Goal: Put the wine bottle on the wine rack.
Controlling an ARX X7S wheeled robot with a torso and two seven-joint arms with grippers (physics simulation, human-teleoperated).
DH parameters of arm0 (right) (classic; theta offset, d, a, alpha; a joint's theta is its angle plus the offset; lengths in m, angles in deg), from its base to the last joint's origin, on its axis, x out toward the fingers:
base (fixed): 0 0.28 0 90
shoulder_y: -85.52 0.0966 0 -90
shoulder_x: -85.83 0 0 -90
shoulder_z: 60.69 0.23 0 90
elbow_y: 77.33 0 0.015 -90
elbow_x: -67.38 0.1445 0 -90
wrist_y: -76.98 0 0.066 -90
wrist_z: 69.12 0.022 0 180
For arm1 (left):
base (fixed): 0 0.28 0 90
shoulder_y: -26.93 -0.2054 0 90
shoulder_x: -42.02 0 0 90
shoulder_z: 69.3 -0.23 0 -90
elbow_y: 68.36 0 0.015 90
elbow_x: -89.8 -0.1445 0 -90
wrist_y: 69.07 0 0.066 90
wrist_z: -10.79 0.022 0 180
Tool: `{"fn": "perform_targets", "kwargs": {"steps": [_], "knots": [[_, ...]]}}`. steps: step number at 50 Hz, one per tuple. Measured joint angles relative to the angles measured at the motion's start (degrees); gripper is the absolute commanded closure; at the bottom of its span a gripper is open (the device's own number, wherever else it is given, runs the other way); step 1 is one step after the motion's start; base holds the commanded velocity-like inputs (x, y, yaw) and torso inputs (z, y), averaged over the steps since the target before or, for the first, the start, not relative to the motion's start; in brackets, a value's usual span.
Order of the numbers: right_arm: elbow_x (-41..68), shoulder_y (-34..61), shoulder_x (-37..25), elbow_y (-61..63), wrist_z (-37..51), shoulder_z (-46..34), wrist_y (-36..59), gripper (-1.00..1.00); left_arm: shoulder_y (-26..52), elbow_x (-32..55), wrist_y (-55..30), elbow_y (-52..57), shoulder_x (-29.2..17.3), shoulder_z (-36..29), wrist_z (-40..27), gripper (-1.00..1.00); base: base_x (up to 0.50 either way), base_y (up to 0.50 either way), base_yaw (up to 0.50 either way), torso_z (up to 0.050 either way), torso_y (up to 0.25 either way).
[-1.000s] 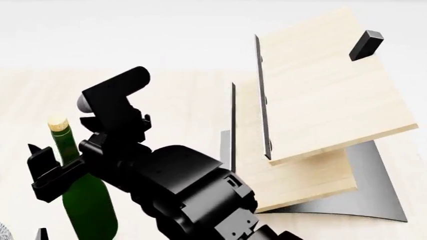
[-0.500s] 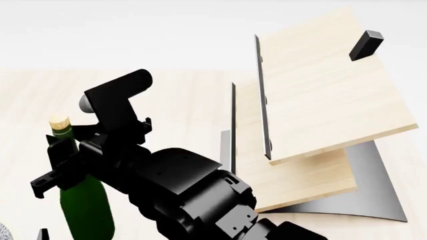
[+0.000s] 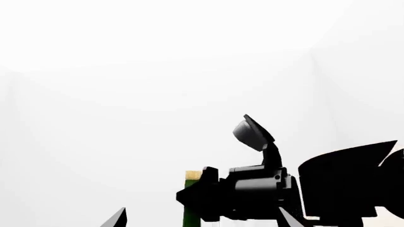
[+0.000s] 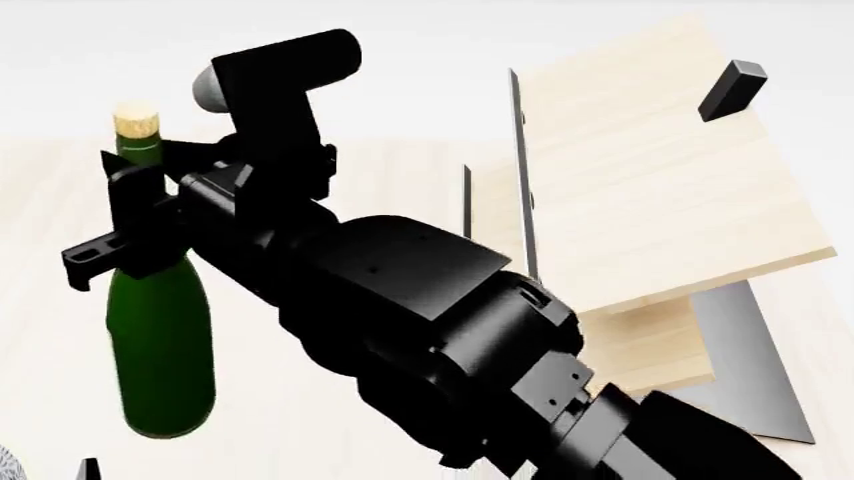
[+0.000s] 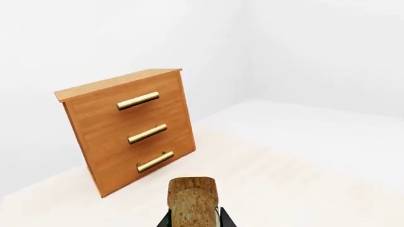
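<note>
The wine bottle [image 4: 160, 340], dark green with a tan cork [image 4: 135, 118], hangs upright in the head view at the left, its base off the table. My right gripper [image 4: 134, 215] is shut on its neck just under the cork. The right wrist view shows the cork [image 5: 192, 201] between the right gripper's [image 5: 192, 220] black fingers. The wine rack [image 4: 641, 170], slanted light wood tiers on a grey base, stands to the right of the bottle. The left wrist view shows the bottle [image 3: 191, 215] and the right gripper [image 3: 208, 198] ahead of my left gripper [image 3: 202, 221], whose tips are spread wide and empty.
A brown drawer cabinet [image 5: 126, 127] with brass handles stands on the pale wood table in the right wrist view. A small black block [image 4: 731, 88] sits on the rack's top board. A grey rim [image 4: 7, 468] shows at the bottom left corner.
My right gripper closed on the bottle's neck and lifted it. The bottle now hangs higher, its base in view above the table. The rack has not moved.
</note>
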State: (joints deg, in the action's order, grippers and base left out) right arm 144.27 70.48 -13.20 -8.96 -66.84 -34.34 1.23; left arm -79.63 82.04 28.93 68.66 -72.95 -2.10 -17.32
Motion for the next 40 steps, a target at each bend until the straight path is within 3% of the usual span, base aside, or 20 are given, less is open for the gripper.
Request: {"fn": "perform_targets", "kwargs": {"steps": [40], "knots": [[28.80, -0.07, -13.30, 6.10, 16.39, 22.40, -2.58, 1.00, 0.66, 0.01, -0.51, -0.42, -0.20, -0.58, -0.32, -1.00, 0.00, 0.00, 0.00, 0.000, 0.001]]}}
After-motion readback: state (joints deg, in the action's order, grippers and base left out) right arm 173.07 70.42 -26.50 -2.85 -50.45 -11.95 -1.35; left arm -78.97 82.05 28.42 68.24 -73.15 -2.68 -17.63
